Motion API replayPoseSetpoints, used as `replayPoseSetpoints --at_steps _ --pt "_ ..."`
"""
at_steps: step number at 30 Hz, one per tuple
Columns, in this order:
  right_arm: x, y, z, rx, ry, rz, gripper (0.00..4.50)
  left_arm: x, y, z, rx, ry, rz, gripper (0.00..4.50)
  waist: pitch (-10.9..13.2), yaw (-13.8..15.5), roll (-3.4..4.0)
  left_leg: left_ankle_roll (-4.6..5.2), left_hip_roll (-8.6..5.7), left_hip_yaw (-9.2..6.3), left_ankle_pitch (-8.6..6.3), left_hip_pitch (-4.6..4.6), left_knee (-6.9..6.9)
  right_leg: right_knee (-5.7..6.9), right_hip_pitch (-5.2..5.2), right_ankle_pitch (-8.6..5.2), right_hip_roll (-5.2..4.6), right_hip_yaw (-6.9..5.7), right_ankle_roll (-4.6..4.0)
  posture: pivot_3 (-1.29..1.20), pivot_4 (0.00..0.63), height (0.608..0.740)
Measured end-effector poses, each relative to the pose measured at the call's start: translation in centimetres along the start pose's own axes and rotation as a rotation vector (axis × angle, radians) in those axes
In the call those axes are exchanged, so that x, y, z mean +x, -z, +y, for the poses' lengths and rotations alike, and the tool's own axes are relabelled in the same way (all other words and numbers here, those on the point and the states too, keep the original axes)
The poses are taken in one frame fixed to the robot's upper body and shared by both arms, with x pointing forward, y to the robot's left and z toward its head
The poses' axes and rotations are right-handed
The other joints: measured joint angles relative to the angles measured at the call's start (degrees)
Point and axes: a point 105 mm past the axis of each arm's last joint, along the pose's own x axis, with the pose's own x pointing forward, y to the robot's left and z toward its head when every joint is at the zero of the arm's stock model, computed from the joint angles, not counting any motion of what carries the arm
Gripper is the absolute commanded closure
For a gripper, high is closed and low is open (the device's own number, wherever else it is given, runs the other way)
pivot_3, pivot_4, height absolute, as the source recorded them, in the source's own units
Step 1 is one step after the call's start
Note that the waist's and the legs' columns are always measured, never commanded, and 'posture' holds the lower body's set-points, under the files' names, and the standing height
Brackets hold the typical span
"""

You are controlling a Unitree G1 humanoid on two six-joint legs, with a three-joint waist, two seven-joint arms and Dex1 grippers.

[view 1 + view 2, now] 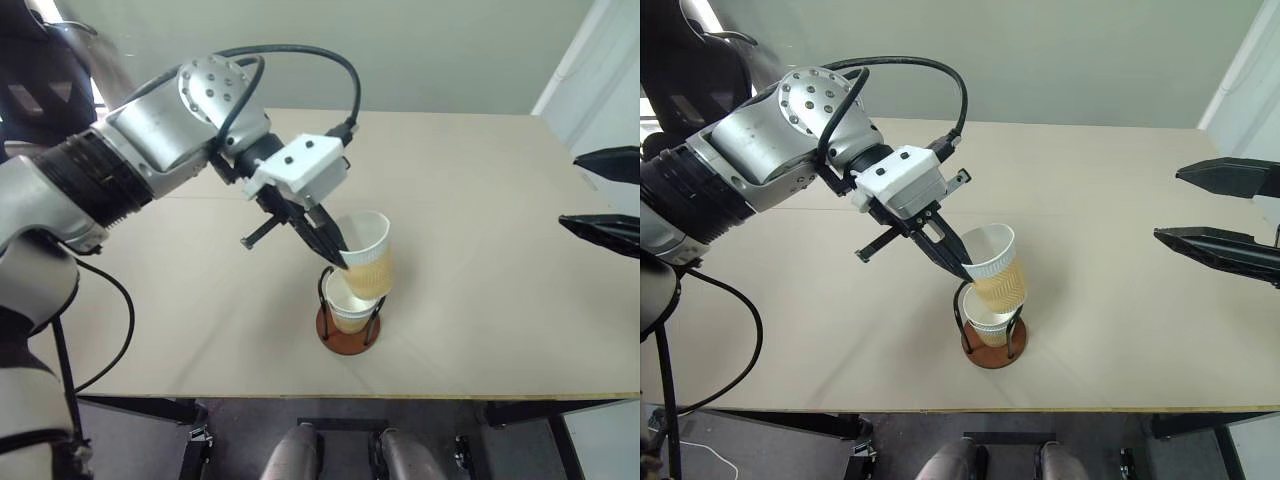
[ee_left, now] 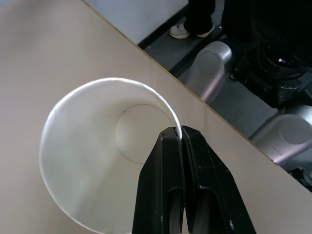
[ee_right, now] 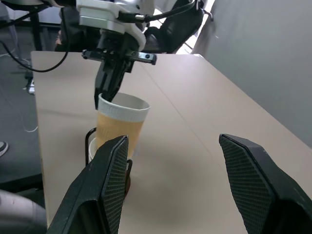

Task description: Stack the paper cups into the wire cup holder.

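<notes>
Head views: the left gripper (image 1: 962, 268), at frame centre, is clamped on the rim of a tilted paper cup (image 1: 997, 268). That cup is held above a second cup (image 1: 349, 308) standing in the wire cup holder (image 1: 349, 334), near the table (image 1: 480, 200) front edge. The right gripper (image 1: 604, 196), at the right edge, has its fingers spread, holding nothing.

Left wrist view: both fingers (image 2: 165, 195) pinch the white rim at lower centre.

Right wrist view: the two cups are left of centre.
</notes>
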Motion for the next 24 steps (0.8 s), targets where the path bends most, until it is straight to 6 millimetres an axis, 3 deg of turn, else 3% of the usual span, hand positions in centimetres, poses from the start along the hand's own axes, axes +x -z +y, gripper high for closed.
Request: replayPoseSetpoints --at_steps 24 --pt "-0.24 0.15 0.27 -0.003 -0.005 0.006 1.48 -0.09 1.1 -0.3 -0.015 0.014 0.044 4.44 0.0 0.0 0.05 0.21 -0.15 0.1 -0.13 0.0 0.02 -0.01 0.03 -0.09 -0.19 0.0 0.15 0.0 0.15 0.74"
